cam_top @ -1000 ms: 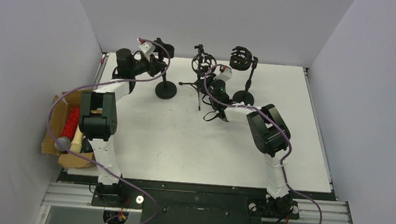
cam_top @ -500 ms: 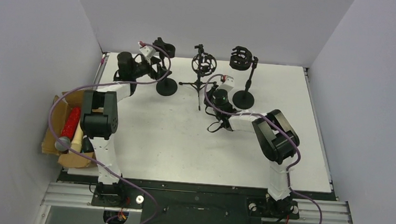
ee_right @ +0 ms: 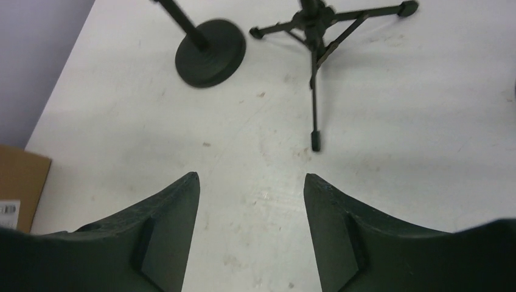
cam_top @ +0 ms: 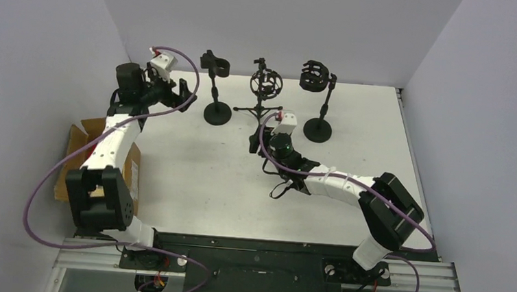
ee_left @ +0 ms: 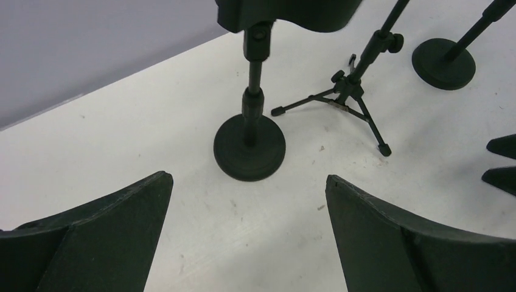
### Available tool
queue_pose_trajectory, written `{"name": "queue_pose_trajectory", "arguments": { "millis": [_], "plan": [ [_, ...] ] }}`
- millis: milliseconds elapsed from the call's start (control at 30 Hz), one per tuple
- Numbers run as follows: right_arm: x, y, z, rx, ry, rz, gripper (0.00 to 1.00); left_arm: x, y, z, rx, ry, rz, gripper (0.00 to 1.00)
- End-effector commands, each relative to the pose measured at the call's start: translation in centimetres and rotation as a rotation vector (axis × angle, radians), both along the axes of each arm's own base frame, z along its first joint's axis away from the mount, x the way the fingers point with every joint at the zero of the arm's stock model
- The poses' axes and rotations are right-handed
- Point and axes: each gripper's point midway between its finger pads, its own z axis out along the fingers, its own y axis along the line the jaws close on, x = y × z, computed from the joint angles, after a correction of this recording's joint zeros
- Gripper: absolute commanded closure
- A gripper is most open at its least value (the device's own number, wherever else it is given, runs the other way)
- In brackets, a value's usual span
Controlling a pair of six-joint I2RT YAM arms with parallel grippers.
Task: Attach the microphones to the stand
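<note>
Left gripper (ee_left: 246,179) and right gripper (ee_right: 251,177) withdrew, open; box label (ee_right: 7,209) unreadable.

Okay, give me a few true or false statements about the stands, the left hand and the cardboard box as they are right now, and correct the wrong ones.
1. Three stands are on the table: a left stand, a middle stand and a right stand. True.
2. The left hand grips a microphone. False: its fingers are spread with nothing between them.
3. The middle stand has tripod legs. True.
4. A microphone sits in the right stand's holder. False: that holder is empty.
5. The cardboard box is beside the table's right edge. False: it is at the left edge.
</note>
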Motion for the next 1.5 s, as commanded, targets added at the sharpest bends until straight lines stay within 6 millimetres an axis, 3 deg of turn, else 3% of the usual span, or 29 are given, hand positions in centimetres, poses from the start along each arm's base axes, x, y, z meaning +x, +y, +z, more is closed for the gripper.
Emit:
{"name": "queue_pose_trajectory", "arguments": {
  "millis": [0,100,133,167,300,467,533,600,800,900,1033,1367,1433,1467],
  "plan": [
    [-5.0,1.5,0.0,-0.215,0.017,0.077,0.38,-5.9,2.5,1.5,0.108,0.168,0.170,0.04],
    [-7.9,4.1,1.1,-0.301,-0.003,0.163,0.37,-9.0,6.1,4.9,0.227,0.167,0.361,0.04],
    [-8.4,4.3,0.7,-0.333,0.010,0.179,0.37,-10.3,7.2,4.4,0.277,0.209,0.399,0.04],
    [-8.9,5.3,1.6,-0.334,-0.006,0.203,0.37,-11.5,9.3,4.8,0.348,0.229,0.502,0.04],
    [-9.8,6.2,2.9,-0.336,-0.025,0.248,0.38,-15.3,16.5,4.2,0.605,0.331,0.767,0.04],
    [-10.7,5.6,3.1,-0.336,-0.030,0.265,0.39,-19.9,24.5,3.2,0.611,0.444,1.005,0.03],
    [-11.0,5.1,3.2,-0.333,-0.031,0.264,0.40,-21.7,26.7,2.7,0.616,0.473,1.070,0.01],
    [-11.3,4.6,3.0,-0.335,-0.030,0.262,0.40,-22.9,27.6,2.2,0.626,0.492,1.087,0.00],
    [-11.6,3.7,2.2,-0.370,-0.012,0.263,0.42,-25.3,29.1,1.2,0.661,0.485,1.142,0.14],
    [-11.6,3.3,2.0,-0.378,-0.008,0.252,0.42,-26.7,30.1,-0.5,0.578,0.552,1.158,0.29],
    [-11.5,2.9,2.1,-0.378,-0.012,0.239,0.43,-27.6,31.1,-3.2,0.514,0.633,1.154,0.37],
    [-11.2,2.7,2.6,-0.363,-0.024,0.224,0.44,-27.1,30.0,-6.5,0.417,0.688,1.063,0.41],
    [-11.1,2.8,2.6,-0.365,-0.026,0.223,0.44,-26.6,29.3,-7.2,0.379,0.694,1.022,0.51],
    [-11.1,2.8,2.6,-0.365,-0.026,0.222,0.44,-26.5,28.8,-7.4,0.360,0.702,1.006,0.63]
  ]
}}
